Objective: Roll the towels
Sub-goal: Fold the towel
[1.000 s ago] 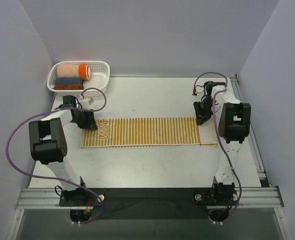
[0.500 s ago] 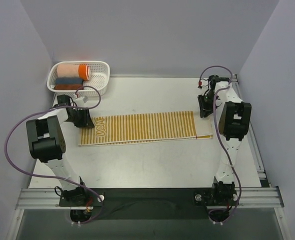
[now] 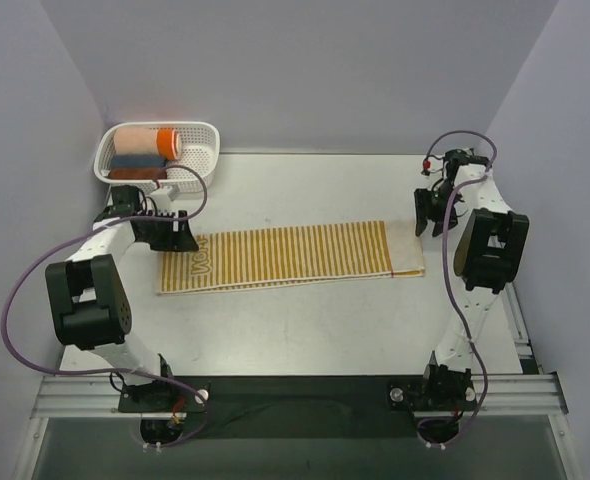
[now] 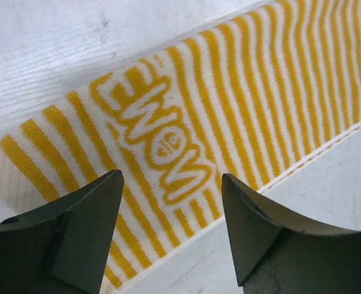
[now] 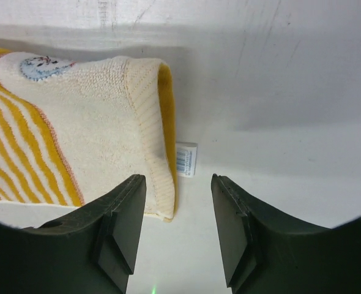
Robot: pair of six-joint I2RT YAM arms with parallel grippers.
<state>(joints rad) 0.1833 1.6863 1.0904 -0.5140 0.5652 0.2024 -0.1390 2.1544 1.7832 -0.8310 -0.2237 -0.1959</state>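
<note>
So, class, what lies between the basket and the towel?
In the top view, the left claw, open above the towel's corner, and its purple cable; otherwise bare table.

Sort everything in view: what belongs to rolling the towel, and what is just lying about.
For the job: striped towel, lying flat; left gripper and right gripper, both open near its ends.
Lying about: white basket holding the peach-and-orange roll, grey-blue roll and reddish-brown roll.
</note>
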